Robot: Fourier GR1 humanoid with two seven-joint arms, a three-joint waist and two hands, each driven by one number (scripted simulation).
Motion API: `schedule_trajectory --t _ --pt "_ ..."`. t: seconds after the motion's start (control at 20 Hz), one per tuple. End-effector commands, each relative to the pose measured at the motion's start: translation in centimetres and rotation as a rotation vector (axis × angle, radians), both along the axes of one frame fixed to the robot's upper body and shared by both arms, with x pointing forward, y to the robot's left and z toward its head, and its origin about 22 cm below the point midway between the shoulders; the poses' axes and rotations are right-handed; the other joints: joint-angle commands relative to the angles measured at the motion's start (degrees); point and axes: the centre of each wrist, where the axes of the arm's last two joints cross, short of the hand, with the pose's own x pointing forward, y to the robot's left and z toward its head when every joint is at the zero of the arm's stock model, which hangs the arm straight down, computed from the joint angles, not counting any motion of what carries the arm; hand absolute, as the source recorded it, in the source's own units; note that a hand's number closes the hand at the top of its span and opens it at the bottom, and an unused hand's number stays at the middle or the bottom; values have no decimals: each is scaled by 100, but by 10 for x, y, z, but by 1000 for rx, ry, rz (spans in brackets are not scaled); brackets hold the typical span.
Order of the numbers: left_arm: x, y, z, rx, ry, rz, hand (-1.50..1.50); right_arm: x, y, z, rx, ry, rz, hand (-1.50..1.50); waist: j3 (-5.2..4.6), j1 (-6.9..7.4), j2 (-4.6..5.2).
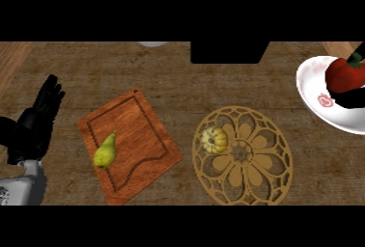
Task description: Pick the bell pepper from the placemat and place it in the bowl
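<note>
**Desk:** What sits at the counter's right edge?

**Photographer:** A white round bowl (319,91) with a red mark on its inner wall, cut off by the view's right side. Inside it is the red bell pepper with a green stem (345,75). A black shape lies under and beside the pepper in the bowl; it looks like the right hand (351,99), but I cannot tell how its fingers stand.

**Desk:** And the placemat?

**Photographer:** The round tan openwork placemat with a flower pattern (246,157) lies near the counter's front edge, right of centre. The pepper is not on it. Only a small ribbed yellow squash (214,140) rests on the mat's left part.

**Desk:** What else is on the brown woven-look counter (178,77)?

**Photographer:** A reddish-brown wooden cutting board with a groove round its border (139,140), turned at an angle, lies just left of the placemat, the two apart. A yellow-green pear (105,153) lies on the board's left side, stem pointing toward the far edge.

**Desk:** The other arm?

**Photographer:** The black left hand (39,116) shows at the counter's left edge on its grey forearm, fingers straight, pointing up and held close together, holding nothing, well apart from the board. A black block (228,52) and a pale rounded object (152,44) sit at the counter's far edge.
</note>
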Motion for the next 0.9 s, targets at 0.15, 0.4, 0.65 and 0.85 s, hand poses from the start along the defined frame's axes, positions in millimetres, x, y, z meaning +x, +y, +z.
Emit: schedule_trajectory --t 0.15,0.4,0.65,0.85 --pt "4 13 -1 5 -20 -14 0 34 -57 -27 73 4 -2 150 2 55 20" --pt "-1 0 5 -3 10 -41 0 56 -92 -52 62 0 -23 150 9 151 42" --pt "9 -5 15 5 -30 -36 0 66 -116 -54 86 -3 -22 150 10 150 50" --pt "10 0 14 16 -33 -61 0 54 -134 -78 -44 295 -200 150 10 306 128"
